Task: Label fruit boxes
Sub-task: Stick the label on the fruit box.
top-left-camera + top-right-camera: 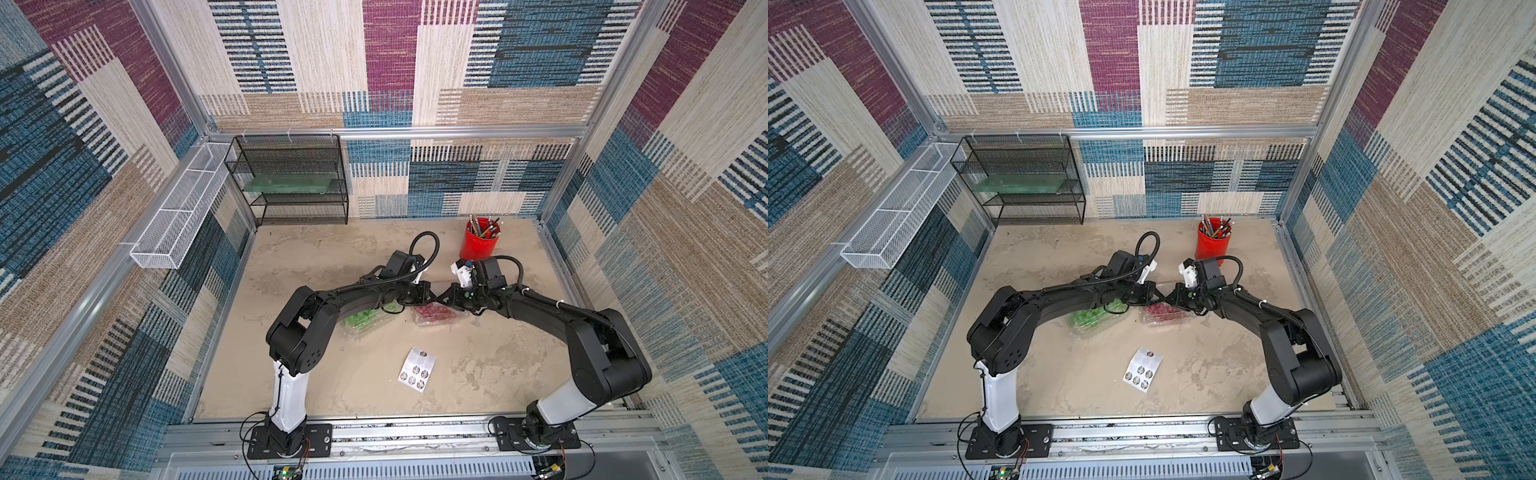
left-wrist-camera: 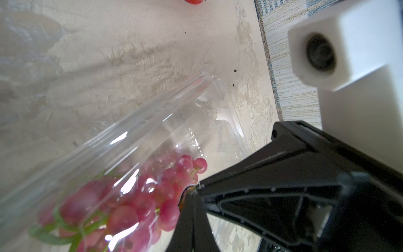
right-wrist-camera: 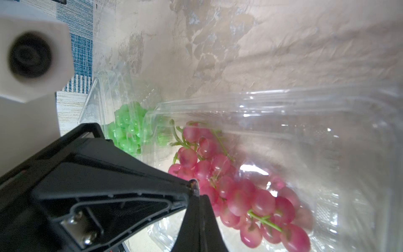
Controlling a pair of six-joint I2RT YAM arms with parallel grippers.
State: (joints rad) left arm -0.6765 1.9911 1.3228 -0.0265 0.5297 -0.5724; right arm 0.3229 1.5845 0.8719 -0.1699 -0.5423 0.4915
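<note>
Boxes: two, a green-grape box (image 1: 362,320) and a red-grape box (image 1: 434,313).
Long axes: green lay slanted, near-left to far-right; red lay nearly crosswise.
Grippers: left gripper (image 1: 434,298) and right gripper (image 1: 442,300) were clenched, tips meeting.

Two clear plastic clamshell punnets (green-grape punnet (image 1: 362,322), red-grape punnet (image 1: 434,314)); one white sticker sheet (image 1: 417,369); one red pencil cup (image 1: 478,246); one black mesh rack (image 1: 291,178).
</note>
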